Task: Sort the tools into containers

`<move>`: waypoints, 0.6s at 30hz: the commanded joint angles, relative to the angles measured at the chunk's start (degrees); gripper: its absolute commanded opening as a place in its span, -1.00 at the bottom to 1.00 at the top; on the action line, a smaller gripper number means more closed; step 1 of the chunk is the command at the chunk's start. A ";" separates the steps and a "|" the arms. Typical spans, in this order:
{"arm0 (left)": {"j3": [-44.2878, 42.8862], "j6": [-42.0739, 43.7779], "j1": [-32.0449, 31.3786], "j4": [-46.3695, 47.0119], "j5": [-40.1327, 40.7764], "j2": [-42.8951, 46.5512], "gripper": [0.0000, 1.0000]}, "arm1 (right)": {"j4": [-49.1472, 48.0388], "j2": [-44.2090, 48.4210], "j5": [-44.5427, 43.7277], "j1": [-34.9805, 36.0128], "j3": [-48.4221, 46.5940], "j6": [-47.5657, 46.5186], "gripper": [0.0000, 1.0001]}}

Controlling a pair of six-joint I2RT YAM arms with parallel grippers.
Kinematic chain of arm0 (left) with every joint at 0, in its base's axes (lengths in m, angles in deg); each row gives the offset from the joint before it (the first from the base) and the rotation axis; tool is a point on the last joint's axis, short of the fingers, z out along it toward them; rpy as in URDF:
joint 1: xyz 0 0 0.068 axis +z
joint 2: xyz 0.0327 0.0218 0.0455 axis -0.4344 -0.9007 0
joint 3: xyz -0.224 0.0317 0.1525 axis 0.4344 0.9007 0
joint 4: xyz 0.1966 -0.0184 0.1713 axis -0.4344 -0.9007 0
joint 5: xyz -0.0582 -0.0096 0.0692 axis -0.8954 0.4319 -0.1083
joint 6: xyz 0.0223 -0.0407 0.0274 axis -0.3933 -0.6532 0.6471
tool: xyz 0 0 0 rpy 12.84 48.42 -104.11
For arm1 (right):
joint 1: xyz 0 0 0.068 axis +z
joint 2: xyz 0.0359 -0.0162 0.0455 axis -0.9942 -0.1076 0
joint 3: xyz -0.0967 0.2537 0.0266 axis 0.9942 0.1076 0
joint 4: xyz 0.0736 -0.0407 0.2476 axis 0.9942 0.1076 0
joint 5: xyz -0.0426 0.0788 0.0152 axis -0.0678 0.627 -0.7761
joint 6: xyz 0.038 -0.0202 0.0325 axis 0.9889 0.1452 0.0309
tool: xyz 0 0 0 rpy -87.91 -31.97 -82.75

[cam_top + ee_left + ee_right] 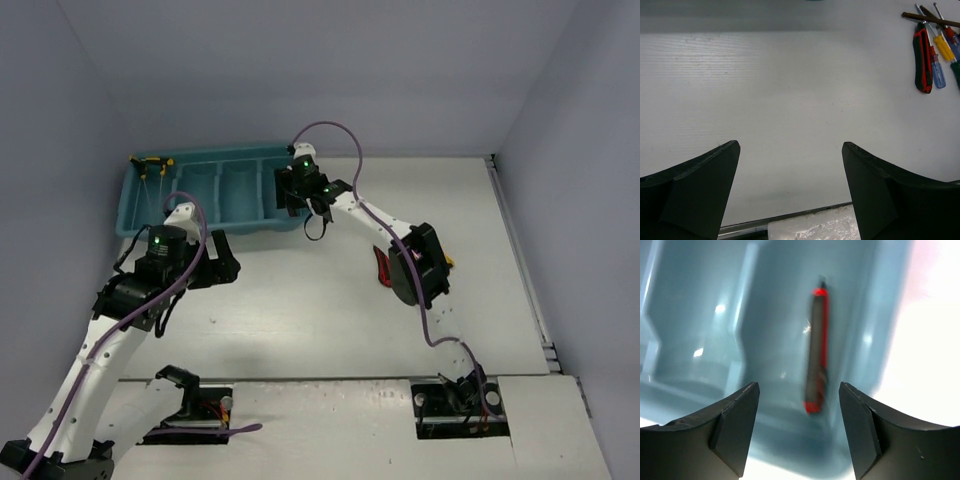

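Note:
The teal tray (200, 155) lies at the back left. My right gripper (292, 195) hangs open over its rightmost compartment. In the right wrist view the open gripper (799, 390) is empty, and a slim red and grey tool (816, 347), blurred, is in the compartment (700, 315) below it. My left gripper (215, 265) is open and empty in front of the tray, over bare table in the left wrist view (790, 150). The loose tools lie right of it: a red and black utility knife and blue (937, 72), yellow (943, 47), red (951, 34) and green (956, 74) screwdrivers. The right arm mostly hides them from the top (382, 265).
A yellow and black tool (152, 163) sits at the tray's far left end. A dark rod (930, 19) lies behind the loose tools. Grey walls close in the table on three sides. A metal strip (790, 220) edges the table near the left gripper.

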 commanded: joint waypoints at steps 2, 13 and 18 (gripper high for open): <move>-4.95 3.10 -0.40 1.01 0.31 -4.61 0.63 | -1.56 20.64 -8.93 -1.20 14.69 -4.21 0.25; -10.38 4.16 -0.66 1.25 0.85 -10.33 0.63 | -1.04 56.60 -11.71 -5.35 63.76 1.90 0.12; -10.88 3.22 -1.13 1.28 0.36 -11.31 0.63 | -0.78 59.39 -8.09 -6.72 72.47 5.32 0.17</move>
